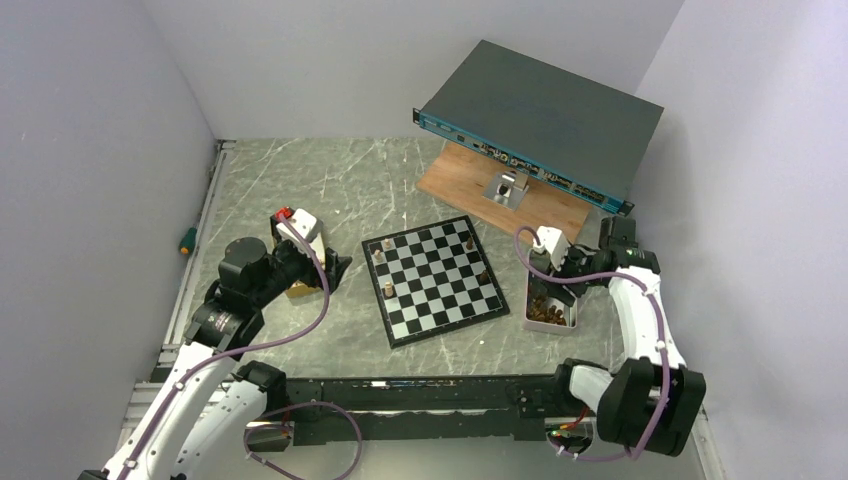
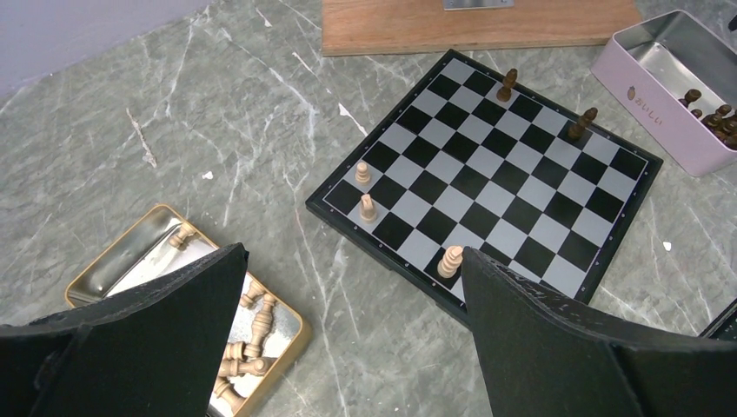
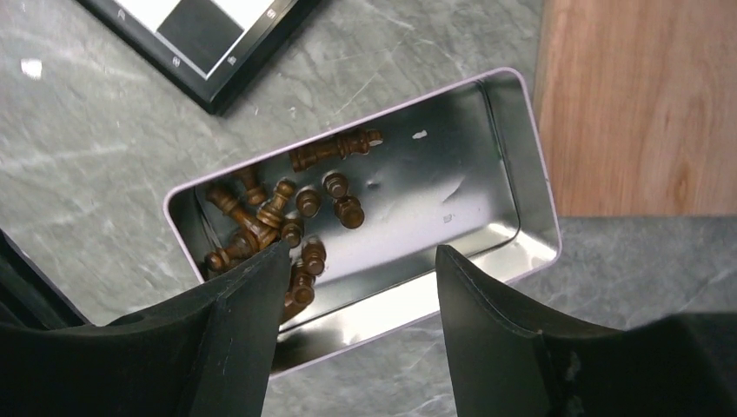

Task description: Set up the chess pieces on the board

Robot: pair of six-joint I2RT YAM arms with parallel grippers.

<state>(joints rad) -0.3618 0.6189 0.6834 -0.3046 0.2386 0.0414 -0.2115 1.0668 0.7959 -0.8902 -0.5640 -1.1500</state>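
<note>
The board lies mid-table. On its left side stand three light chess pieces. Two dark ones stand on the opposite side. My left gripper is open and empty, hovering between the board's edge and a gold tin that holds several light pieces. My right gripper is open above a pink tin, with nothing between its fingers. Several dark pieces lie heaped in that tin's left end, beside the left fingertip. A board corner shows at the upper left of the right wrist view.
A brown wooden plank lies behind the board and carries a metal bracket. A dark rack unit leans above it. A green-handled screwdriver lies by the left wall. The pink tin sits just right of the board.
</note>
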